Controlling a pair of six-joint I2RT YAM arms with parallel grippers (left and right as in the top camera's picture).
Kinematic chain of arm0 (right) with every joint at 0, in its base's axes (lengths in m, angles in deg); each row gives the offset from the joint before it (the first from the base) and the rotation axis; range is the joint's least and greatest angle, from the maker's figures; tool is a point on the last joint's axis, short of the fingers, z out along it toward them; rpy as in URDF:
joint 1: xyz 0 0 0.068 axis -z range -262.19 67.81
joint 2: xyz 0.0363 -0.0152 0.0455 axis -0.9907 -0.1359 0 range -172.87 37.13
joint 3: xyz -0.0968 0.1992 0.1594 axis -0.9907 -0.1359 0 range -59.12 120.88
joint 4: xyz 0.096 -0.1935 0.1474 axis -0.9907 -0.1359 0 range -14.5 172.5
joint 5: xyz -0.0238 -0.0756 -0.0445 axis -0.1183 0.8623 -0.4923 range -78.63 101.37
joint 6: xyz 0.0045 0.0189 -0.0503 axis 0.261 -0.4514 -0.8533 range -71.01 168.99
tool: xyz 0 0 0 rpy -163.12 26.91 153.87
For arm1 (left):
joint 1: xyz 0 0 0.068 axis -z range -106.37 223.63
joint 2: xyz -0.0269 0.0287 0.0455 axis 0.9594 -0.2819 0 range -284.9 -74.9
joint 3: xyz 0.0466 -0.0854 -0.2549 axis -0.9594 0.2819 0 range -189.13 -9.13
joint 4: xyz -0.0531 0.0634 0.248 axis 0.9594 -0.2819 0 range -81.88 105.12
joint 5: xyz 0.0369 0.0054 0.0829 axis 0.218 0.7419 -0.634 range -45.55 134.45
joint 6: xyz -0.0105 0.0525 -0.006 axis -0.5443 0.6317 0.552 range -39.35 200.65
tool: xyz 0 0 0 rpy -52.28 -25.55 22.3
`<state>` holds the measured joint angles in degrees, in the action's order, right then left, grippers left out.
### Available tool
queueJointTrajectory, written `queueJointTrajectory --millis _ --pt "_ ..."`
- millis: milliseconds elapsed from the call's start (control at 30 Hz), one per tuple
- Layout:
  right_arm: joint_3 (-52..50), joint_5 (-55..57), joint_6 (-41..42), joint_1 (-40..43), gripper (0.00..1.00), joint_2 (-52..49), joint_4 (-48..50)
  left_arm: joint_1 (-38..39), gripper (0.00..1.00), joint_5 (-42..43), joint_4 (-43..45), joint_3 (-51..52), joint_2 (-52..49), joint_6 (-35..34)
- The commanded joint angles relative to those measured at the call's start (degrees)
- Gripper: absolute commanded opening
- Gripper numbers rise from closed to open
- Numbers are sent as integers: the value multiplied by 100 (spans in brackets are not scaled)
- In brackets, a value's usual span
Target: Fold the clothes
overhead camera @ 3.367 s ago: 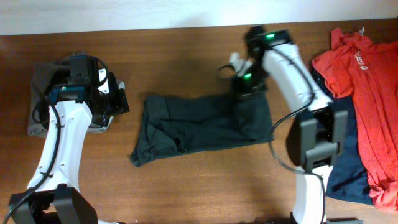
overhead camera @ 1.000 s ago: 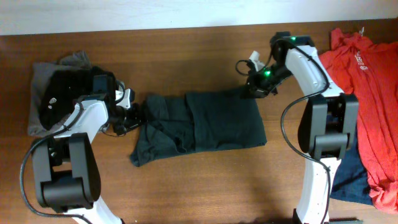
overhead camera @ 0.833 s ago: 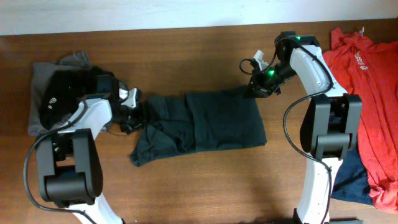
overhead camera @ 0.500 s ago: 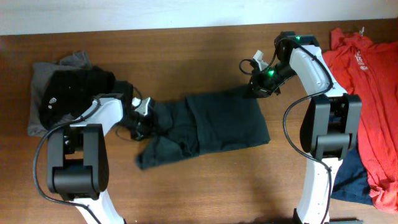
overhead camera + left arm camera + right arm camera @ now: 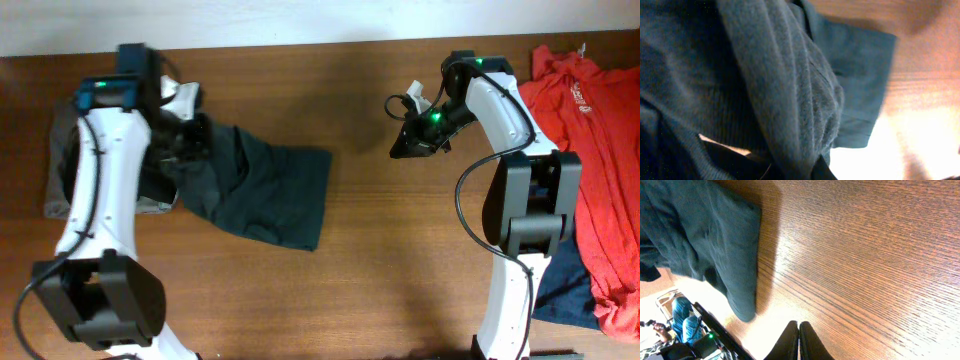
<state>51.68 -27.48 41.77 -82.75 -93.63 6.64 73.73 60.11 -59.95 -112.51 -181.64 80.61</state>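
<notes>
Dragging leftward since half a second earlier, the dark green T-shirt (image 5: 265, 190) no longer lay spread across the middle of the surface (image 5: 380, 260); it sat bunched at the left, its upper part drawn up toward the left pincer (image 5: 190, 140), its lower edge trailing on the wood. The left arm, low beside the cloth before, had risen and swung back over the grey and black pile (image 5: 55, 200). The right pincer (image 5: 400, 148) stayed where it had been, but the shirt's corner had left it, and bare wood lay beneath. The left pincer's fingers were buried in cloth in the overhead view, and its own wrist view showed mostly thick folds of the shirt (image 5: 790, 100), yet the fabric gathered there showed it pinching the garment. The right pincer (image 5: 799, 340) was pressed together on nothing, with the shirt (image 5: 705, 235) well apart from it. The shirt looked rumpled, doubled over itself in soft folds. A red garment (image 5: 585, 130) and a navy garment (image 5: 560, 275) lay at the right edge, partly cut off.
</notes>
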Motion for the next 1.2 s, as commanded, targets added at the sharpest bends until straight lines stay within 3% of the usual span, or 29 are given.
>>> queueJointTrajectory --millis 0,67,133,167,300,467,600,633,667,700,933,967,1067,1167 --pt "85 -96 -50 -7 8 267 -4 844 1 -601 -42 -28 -118 133" --pt "85 -96 -50 -7 8 267 -7 1307 8 -962 -42 -28 -293 133" --pt "85 -98 -50 -7 8 267 -28 1725 38 -1303 -44 -28 -557 87" --pt "85 -98 -50 -7 8 267 -46 1849 43 -1335 -42 -28 -654 72" --pt "85 -96 -50 -7 8 267 -50 2271 43 -1292 136 -31 -929 39" --pt "85 -79 -52 -7 8 267 -131 2260 40 -2124 -514 -468 -914 -671" --pt "85 13 -50 -7 8 267 -136 1720 41 -2356 -793 -704 -879 -975" --pt "85 13 -50 -7 8 267 -136 1526 31 -2323 -732 -656 -916 -979" --pt "85 13 -50 -9 8 267 -136 1368 9 -2251 -636 -590 -957 -979" --pt "85 13 -50 -7 8 267 -133 1224 1 -2090 -490 -479 -1034 -977" --pt "85 13 -50 -7 8 267 -151 1215 1 -94 37 358 -1707 -586" --pt "85 13 -50 -7 8 267 -151 1410 1 647 -17 356 -1674 -570" --pt "85 13 -50 -7 8 267 -151 1827 1 1405 -22 356 -1488 -544" --pt "85 74 -50 -7 8 267 -155 2435 0 1344 -96 356 -1233 -546"
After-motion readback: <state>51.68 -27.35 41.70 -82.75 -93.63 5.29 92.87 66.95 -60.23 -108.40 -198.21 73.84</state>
